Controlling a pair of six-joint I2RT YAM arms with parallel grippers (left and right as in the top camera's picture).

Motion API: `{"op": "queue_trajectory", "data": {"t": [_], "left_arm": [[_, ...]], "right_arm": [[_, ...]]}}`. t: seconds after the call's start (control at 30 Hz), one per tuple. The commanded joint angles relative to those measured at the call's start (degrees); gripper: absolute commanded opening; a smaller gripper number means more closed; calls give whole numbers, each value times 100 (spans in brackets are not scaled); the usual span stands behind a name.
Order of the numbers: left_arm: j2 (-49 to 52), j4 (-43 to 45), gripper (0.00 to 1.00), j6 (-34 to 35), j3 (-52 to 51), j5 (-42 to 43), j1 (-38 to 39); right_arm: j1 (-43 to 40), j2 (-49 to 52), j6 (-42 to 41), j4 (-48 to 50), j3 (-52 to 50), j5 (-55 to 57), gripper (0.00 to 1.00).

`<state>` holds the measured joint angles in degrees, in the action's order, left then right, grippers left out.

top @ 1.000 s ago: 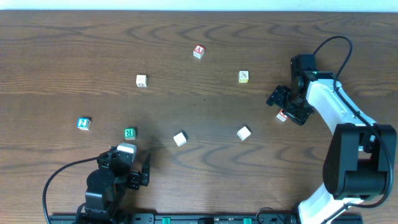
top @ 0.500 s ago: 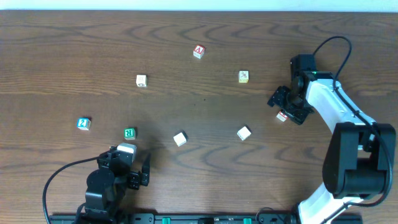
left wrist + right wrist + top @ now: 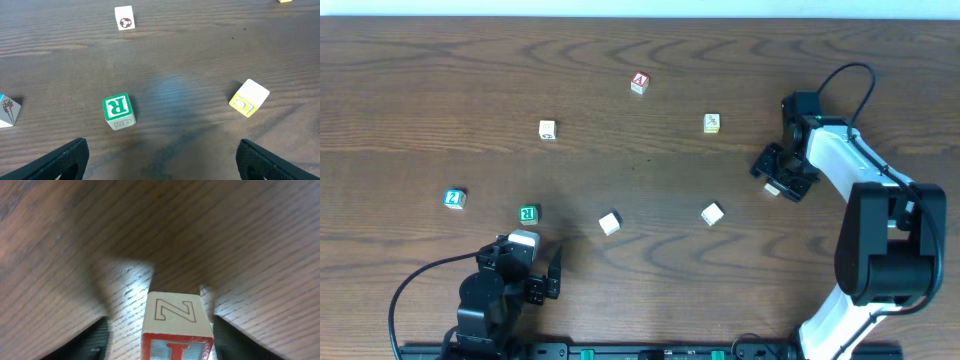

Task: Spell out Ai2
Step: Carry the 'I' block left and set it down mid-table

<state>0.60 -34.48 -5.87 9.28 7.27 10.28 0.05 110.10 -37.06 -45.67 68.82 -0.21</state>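
Observation:
The red-and-white "I" cube sits on the table between the jaws of my right gripper, with an outlined "Z" on its side face. The jaws are open and straddle it: a strip of wood shows on the left, and the right finger is close. In the overhead view this gripper is at the right, over the "I" cube. The red-and-white "A" cube lies at the far middle. The blue-and-white "2" cube lies at the left. My left gripper is open and empty near the front edge.
A green "R" cube lies just ahead of the left gripper. White cubes and a yellowish cube are scattered across the middle of the table.
My right gripper has shifted and turned slightly over the "I" cube, which stays in place. The left arm and the other cubes have not moved.

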Motion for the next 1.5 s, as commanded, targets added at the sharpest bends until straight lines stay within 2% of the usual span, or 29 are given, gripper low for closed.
{"op": "queue_trajectory", "data": {"t": [0.0, 0.07, 0.43, 0.57, 0.63, 0.8, 0.93, 1.13, 1.27, 1.47], "left_arm": [[-35, 4, 95, -39, -37, -22, -24], [-35, 4, 96, -37, -37, -22, -24], [-35, 4, 95, -37, -37, -22, -24], [-35, 4, 96, -39, -37, -22, -24], [-35, 4, 95, -39, -37, -22, -24], [-35, 7, 95, -37, -35, -22, -24], [-35, 4, 95, -39, -37, -22, -24], [-35, 4, 95, -37, -37, -22, -24], [-35, 4, 96, -37, -37, -22, -24], [-35, 4, 95, -37, -35, -22, -24]], "right_arm": [[-42, -11, -57, 4, -4, 170, 45], [-42, -11, -59, 4, -4, 173, 34], [-2, -11, 48, 35, 17, 122, 25], [162, -11, 398, 63, 192, -63, 13], [350, -11, 610, 61, 422, -205, 2], [1102, -11, 822, -42, 1266, -306, 1], [2033, 57, 1115, -76, 2081, -302, 2], [3040, 1038, 1182, -1167, 3703, -258, 2], [3329, 1674, 931, -1770, 4474, -17, 1], [3357, 1829, 426, -1746, 4428, 389, 1]]}}
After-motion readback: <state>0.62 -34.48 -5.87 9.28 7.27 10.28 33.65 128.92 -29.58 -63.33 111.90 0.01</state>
